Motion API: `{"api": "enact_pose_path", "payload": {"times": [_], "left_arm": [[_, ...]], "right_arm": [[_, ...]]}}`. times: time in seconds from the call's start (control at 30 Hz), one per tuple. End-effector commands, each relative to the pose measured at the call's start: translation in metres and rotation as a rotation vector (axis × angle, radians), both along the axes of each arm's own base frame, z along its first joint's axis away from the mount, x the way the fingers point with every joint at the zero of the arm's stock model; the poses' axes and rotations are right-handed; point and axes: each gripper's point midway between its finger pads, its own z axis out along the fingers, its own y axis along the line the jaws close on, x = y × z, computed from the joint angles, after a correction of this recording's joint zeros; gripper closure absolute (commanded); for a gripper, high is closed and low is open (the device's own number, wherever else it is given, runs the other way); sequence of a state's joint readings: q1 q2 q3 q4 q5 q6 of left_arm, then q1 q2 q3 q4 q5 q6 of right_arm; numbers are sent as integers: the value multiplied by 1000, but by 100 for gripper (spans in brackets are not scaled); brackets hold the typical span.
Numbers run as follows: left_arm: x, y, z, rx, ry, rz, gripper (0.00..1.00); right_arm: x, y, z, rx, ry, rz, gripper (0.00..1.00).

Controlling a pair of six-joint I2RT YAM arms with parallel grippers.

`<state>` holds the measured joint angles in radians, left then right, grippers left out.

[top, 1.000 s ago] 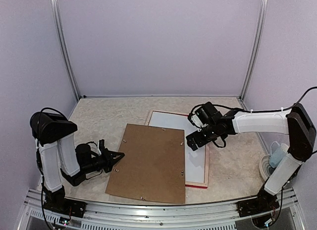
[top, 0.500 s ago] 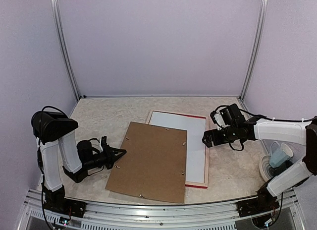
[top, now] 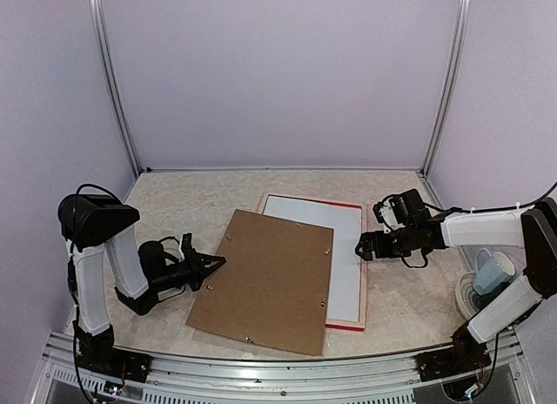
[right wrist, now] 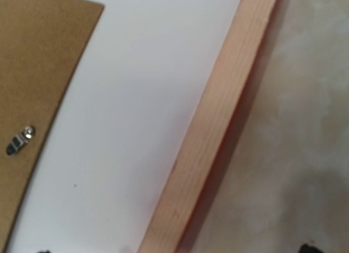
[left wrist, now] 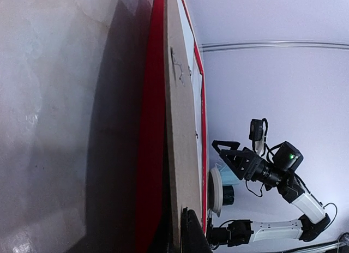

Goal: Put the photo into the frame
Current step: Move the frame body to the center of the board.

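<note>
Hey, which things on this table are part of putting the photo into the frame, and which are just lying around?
For the job: pale wood rectangular picture frame, face down; white sheet lying in it, possibly the photo's back; brown backing board askew across both.
Lying about: pale blue cup-shaped thing on a white disc, far right.

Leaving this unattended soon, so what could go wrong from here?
1. The backing board lies skewed over the frame, overhanging its left side. A push from the left gripper holding its edge may slide it further off rather than seat it.
2. The open right gripper hangs at the frame's right rail and could knock the frame.
</note>
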<state>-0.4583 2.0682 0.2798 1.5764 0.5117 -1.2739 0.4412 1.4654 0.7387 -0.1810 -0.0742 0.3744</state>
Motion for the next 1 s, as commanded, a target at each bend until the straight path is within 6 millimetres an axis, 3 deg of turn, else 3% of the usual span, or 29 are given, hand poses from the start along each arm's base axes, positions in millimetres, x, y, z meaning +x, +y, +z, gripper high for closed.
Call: {"api": "enact_pose_path", "payload": {"times": [0.0,0.53,0.7,0.97], "left_arm": [[12,2,61,-81,-307,22,100],[8,-1,84,-130,-338,2,100],[8,-2,92,-146,-355,2,100],[13,-3,87,-146,-337,9,100]], "right_arm": [[11,7,1,47,-2,-10,2],[21,14,-22,60,43,-28,16],[19,15,-30,65,56,-24,28],[12,19,-39,78,75,10,47]]}}
